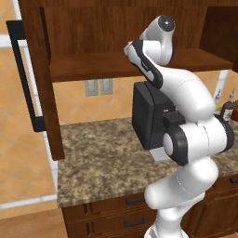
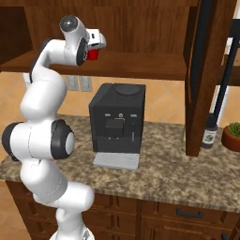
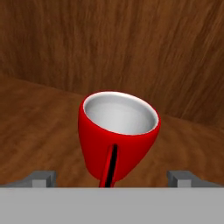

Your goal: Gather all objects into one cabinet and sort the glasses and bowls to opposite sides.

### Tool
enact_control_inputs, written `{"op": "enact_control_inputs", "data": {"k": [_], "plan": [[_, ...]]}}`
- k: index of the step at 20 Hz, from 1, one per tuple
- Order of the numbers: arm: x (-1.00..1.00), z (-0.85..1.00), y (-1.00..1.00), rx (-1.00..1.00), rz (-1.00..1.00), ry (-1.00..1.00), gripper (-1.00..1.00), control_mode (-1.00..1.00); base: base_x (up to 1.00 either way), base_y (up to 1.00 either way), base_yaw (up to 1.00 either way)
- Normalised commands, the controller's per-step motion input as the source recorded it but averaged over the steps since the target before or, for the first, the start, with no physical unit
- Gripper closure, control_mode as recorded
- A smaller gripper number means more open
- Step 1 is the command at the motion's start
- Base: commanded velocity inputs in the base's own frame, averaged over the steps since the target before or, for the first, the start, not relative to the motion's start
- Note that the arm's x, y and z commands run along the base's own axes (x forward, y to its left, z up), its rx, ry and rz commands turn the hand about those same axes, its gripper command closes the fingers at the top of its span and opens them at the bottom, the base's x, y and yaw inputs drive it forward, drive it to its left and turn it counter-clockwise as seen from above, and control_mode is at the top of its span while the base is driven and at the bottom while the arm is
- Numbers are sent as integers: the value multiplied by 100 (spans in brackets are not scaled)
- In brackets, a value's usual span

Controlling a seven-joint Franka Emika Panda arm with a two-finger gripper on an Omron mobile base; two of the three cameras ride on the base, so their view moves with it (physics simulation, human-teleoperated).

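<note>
hand view first: big brown cabinet (image 3: 131, 43) all around, back wall at twelve o'clock, plank shelf (image 3: 35, 127) below. next down in size, red cup (image 3: 118, 135) sitting upright on that shelf, dead centre, white inside, nothing in it. smallest, two grey fingertips (image 3: 41, 178) at seven and five o'clock, spread wide, one each side of the cup, not touching it. gripper (image 3: 111, 179) holding nothing.

right base view: arm reaching up into the cabinet, red cup (image 2: 93, 54) at eleven o'clock by the hand. black coffee machine (image 2: 117, 124) on the counter (image 2: 164, 173) below.

step in hand, by the look of it: lining up on the cup. next: push a bit closer, then squeeze softly. mug and bowl out of sight.
</note>
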Motion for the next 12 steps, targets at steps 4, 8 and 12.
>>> {"op": "enact_control_inputs", "data": {"k": [4, 8, 12], "plan": [[2, 0, 0, 0, 0, 0, -100, -100, 0, 0, 0], [2, 0, 0, 0, 0, 0, -100, -100, 0, 0, 0], [17, -5, 0, 0, 0, 0, -100, -100, 0, 0, 0]]}}
